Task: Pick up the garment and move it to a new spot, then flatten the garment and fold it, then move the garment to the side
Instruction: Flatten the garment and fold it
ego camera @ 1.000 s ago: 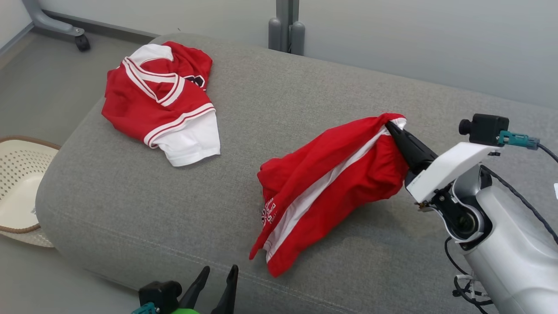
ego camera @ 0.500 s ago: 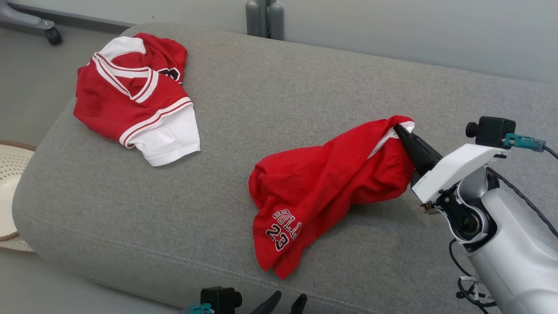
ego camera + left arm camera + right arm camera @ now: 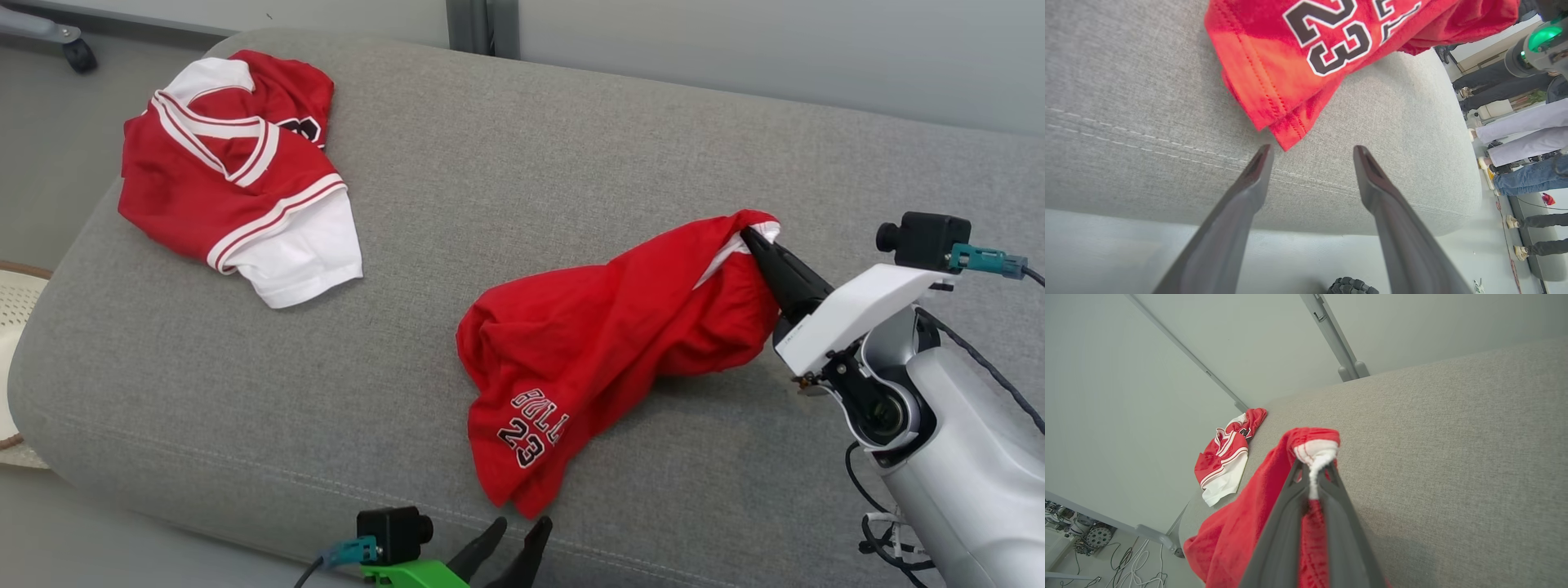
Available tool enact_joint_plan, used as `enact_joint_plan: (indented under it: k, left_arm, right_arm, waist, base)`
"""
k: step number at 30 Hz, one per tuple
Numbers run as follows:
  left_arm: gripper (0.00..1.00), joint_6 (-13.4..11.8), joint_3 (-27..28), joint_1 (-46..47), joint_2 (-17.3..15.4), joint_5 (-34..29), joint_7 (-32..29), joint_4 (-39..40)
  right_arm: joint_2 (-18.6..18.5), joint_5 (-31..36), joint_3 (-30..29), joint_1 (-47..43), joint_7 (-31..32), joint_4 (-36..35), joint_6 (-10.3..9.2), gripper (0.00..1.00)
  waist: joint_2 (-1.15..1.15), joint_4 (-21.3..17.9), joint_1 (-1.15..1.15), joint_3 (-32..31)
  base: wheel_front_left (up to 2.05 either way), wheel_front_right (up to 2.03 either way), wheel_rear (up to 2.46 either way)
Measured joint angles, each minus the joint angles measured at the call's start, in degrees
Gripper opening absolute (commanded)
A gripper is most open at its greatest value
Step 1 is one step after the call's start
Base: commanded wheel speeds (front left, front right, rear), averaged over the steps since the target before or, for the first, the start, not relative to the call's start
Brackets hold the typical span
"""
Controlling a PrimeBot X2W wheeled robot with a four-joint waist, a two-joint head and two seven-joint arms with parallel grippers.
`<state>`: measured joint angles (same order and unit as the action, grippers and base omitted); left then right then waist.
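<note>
The garment [image 3: 604, 343] is a pair of red shorts printed "BULLS 23", lying bunched on the grey sofa cushion [image 3: 531, 163]. My right gripper [image 3: 747, 237] is shut on its white-trimmed waistband and holds that end raised, while the printed leg end rests on the cushion. In the right wrist view the right gripper [image 3: 1314, 467] pinches the white band, and the garment [image 3: 1241, 531] hangs to the lower left. My left gripper [image 3: 518, 531] stands open at the cushion's front edge. Its tips [image 3: 1310, 149] are just short of the hem of the garment [image 3: 1298, 61].
A second red and white jersey [image 3: 229, 180] lies crumpled at the cushion's far left end. A perforated cream basket [image 3: 12, 359] sits on the floor to the left. A grey post [image 3: 482, 24] stands behind the sofa. People's legs [image 3: 1527, 134] show beyond the cushion's right end.
The head camera has swung right. The shorts have turned, so the number print shows instead of the white stripe. My left gripper has moved right, closer to the hem.
</note>
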<state>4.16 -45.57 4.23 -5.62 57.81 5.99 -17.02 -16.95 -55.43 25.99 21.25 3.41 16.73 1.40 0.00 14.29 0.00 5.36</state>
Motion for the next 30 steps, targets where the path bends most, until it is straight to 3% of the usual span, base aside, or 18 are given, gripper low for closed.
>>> enact_joint_plan:
  k: [12,30]
  left_arm:
    - [1.0,1.6,1.6,2.0,1.6,6.2,-0.5,-4.0]
    - [1.0,2.9,-0.1,5.6,2.6,9.7,0.7,-8.1]
  right_arm:
    - [-0.1,0.0,0.3,0.4,0.2,-0.2,-0.01,0.0]
    - [-0.4,0.5,0.9,0.9,1.2,-0.7,-0.47,0.0]
  waist:
    - [0.0,-0.3,0.0,0.8]
    - [0.0,-1.5,0.0,2.1]
  base:
    - [0.0,0.0,0.0]
    - [0.0,0.0,0.0]
